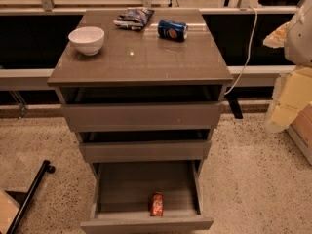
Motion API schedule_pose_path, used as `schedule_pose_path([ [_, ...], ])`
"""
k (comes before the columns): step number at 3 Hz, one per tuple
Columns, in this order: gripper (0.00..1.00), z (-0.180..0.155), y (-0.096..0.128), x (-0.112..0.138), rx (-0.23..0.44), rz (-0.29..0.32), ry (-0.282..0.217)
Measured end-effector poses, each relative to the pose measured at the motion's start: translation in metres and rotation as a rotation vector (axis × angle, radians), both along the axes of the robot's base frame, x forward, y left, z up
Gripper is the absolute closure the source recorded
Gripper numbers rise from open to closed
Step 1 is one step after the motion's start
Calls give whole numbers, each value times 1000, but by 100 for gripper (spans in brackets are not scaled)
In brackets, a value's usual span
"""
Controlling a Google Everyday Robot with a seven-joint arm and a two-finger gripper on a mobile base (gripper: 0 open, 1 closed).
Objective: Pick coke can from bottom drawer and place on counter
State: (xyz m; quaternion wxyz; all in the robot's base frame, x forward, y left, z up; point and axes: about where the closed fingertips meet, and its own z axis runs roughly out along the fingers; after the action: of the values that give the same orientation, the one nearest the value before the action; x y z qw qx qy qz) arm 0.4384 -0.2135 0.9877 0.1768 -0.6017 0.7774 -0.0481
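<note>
The coke can [157, 204] lies on its side in the open bottom drawer [146, 189], near its front wall and slightly right of the middle. The counter [141, 52] is the glossy grey-brown top of the cabinet. My arm and gripper [288, 104] show as pale, blurred shapes at the right edge, beside the cabinet at about the level of the upper drawers, far from the can. Nothing shows in the gripper.
On the counter are a white bowl [87, 39] at the left, a blue Pepsi can [172, 29] lying on its side at the back, and a dark chip bag [134, 18]. The two upper drawers [141, 116] stand slightly open. A black pole [29, 194] lies on the floor at the left.
</note>
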Motion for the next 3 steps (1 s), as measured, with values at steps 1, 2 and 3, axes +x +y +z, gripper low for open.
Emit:
schedule_pose_path([
  [1,0,0,0,0,0,0,0],
  [2,0,-8,1,4,34,-77,5],
  [3,0,-37,-3,19,75,-252,21],
])
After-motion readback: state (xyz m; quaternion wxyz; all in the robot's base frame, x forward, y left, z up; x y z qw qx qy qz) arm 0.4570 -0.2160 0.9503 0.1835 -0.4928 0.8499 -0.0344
